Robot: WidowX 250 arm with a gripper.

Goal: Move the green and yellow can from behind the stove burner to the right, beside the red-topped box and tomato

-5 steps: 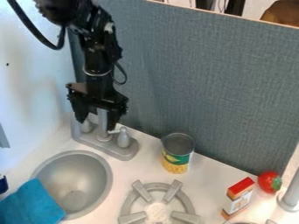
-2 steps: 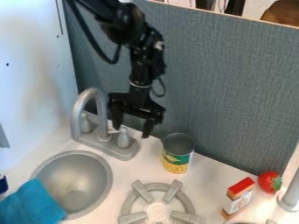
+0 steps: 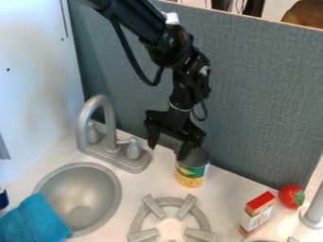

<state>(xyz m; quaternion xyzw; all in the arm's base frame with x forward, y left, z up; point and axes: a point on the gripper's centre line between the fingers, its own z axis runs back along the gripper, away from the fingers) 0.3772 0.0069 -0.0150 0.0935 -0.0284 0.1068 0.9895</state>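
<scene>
The black gripper [image 3: 168,150] hangs open over the counter, between the faucet and the can, with nothing between its fingers. Its right finger overlaps the upper left part of the can [image 3: 191,173] in the view; whether they touch, I cannot tell. The can stands upright near the grey back panel, with a green and yellow label. Left of the gripper is the grey faucet [image 3: 108,124] with its two handles, behind the round sink [image 3: 82,191].
A blue cloth [image 3: 37,220] lies over the sink's lower left rim. A grey stove burner [image 3: 145,215] is in front of the can. At the right stand a red-topped carton [image 3: 258,215] and a red tomato [image 3: 291,196], beside a grey post [image 3: 315,210].
The gripper has moved right and a little lower, from in front of the faucet to beside the can, staying open. The can and the other objects have not moved.
</scene>
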